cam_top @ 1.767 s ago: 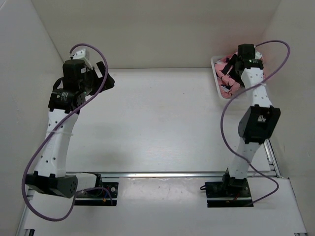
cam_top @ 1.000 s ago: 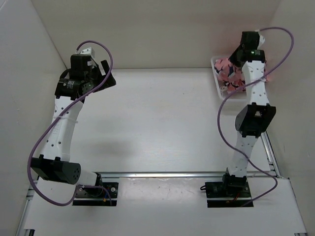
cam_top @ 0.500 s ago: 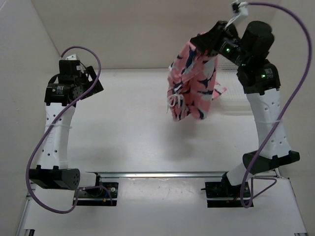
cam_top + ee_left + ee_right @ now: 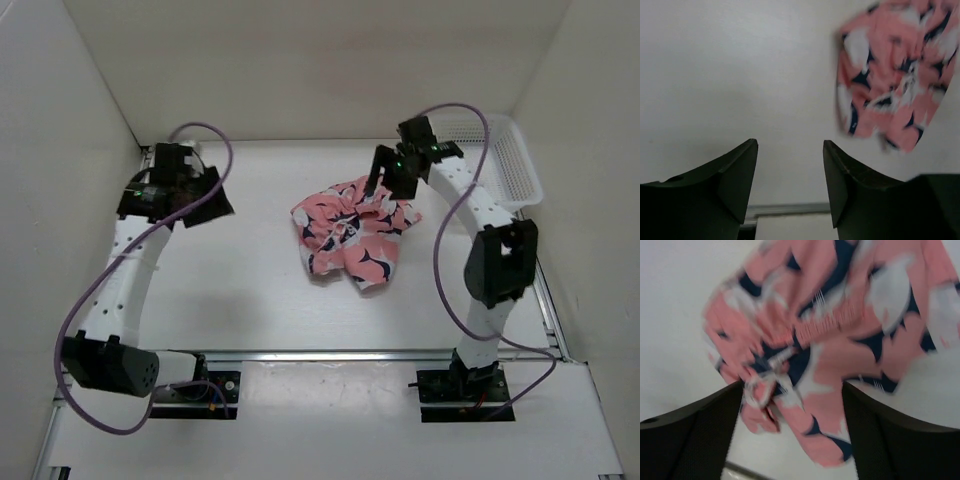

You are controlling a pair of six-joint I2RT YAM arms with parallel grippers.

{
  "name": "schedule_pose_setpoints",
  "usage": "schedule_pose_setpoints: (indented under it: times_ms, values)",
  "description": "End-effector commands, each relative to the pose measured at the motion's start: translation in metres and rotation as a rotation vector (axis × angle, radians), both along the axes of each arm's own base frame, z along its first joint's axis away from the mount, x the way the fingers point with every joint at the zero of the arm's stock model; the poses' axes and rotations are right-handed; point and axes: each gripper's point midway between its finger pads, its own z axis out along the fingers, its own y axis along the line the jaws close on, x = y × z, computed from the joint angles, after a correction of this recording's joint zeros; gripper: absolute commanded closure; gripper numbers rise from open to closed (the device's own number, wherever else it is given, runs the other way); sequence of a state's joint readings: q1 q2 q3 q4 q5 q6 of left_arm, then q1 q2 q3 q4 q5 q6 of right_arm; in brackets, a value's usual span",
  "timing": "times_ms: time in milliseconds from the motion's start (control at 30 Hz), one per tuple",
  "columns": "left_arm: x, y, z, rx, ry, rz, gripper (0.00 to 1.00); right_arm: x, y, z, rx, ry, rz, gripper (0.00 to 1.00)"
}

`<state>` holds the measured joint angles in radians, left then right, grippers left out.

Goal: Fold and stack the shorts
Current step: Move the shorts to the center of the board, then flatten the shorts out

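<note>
The coral-pink shorts [image 4: 350, 236] with navy-and-white shapes lie crumpled in a heap at the table's middle. My right gripper [image 4: 386, 184] hovers just over their far right edge, jaws wide open and holding nothing. In the right wrist view the blurred shorts [image 4: 830, 335] fill the space below and between the open fingers [image 4: 705, 430] of the right gripper [image 4: 792, 386]. My left gripper [image 4: 212, 196] is open and empty at the far left, well apart from the shorts. In the left wrist view the gripper [image 4: 790, 145] is open and the shorts [image 4: 890, 75] show at the upper right.
A white mesh basket [image 4: 503, 160] stands at the back right, by the right wall. White walls close in the table on the left, back and right. A metal rail [image 4: 330, 353] runs along the near edge in front of both arm bases.
My right gripper lifted the shorts out of the basket, swung them left over the table and let them drop in a heap. My left arm shifted slightly.
</note>
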<state>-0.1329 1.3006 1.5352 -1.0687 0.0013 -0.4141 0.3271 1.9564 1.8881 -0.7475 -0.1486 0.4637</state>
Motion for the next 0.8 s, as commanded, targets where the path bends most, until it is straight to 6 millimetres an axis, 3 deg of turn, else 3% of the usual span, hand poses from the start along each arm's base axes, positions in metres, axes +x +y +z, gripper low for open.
schedule_pose_setpoints:
  times_ms: [0,33,67,100,133,200,233,300,333,367,467,567,633,767]
  values:
    - [-0.023,-0.047,-0.05,-0.098,0.144,-0.181,0.36,-0.04,-0.019,0.049,0.03,-0.16,-0.088,0.24]
    - [-0.024,-0.051,-0.063,-0.095,0.166,-0.195,0.4,-0.048,-0.023,0.043,0.009,-0.162,-0.099,0.32]
    - [-0.03,-0.059,-0.085,-0.098,0.222,-0.201,0.47,-0.065,-0.016,0.044,0.003,-0.169,-0.077,0.46]
    - [-0.025,-0.064,-0.092,-0.113,0.222,-0.193,0.47,-0.076,-0.013,0.033,-0.012,-0.149,-0.051,0.51]
    - [-0.026,-0.07,-0.1,-0.124,0.242,-0.203,0.49,-0.094,-0.013,0.009,-0.036,-0.097,-0.032,0.56]
    - [-0.028,-0.083,-0.12,-0.118,0.292,-0.229,0.49,-0.126,0.014,-0.013,0.001,-0.021,0.086,0.59]
    - [-0.029,-0.087,-0.124,-0.114,0.308,-0.24,0.49,-0.15,0.026,-0.035,0.004,0.047,0.133,0.48]
    - [-0.03,-0.087,-0.136,-0.1,0.342,-0.23,0.49,-0.167,0.045,-0.05,0.055,0.1,0.178,0.38]
    - [-0.03,-0.087,-0.139,-0.097,0.355,-0.229,0.47,-0.188,0.058,-0.063,0.137,0.198,0.207,0.34]
    - [-0.03,-0.087,-0.139,-0.097,0.355,-0.229,0.45,-0.193,0.066,-0.064,0.196,0.224,0.211,0.22]
    - [-0.031,-0.089,-0.139,-0.109,0.359,-0.226,0.49,-0.188,0.085,-0.069,0.335,0.28,0.174,0.1]
    - [-0.032,-0.087,-0.122,-0.118,0.303,-0.218,0.49,-0.174,0.093,-0.068,0.36,0.275,0.14,0.1]
    - [-0.031,-0.082,-0.113,-0.119,0.269,-0.204,0.47,-0.164,0.094,-0.079,0.328,0.292,0.099,0.1]
    - [-0.032,-0.077,-0.112,-0.112,0.267,-0.188,0.45,-0.149,0.1,-0.09,0.317,0.337,0.03,0.13]
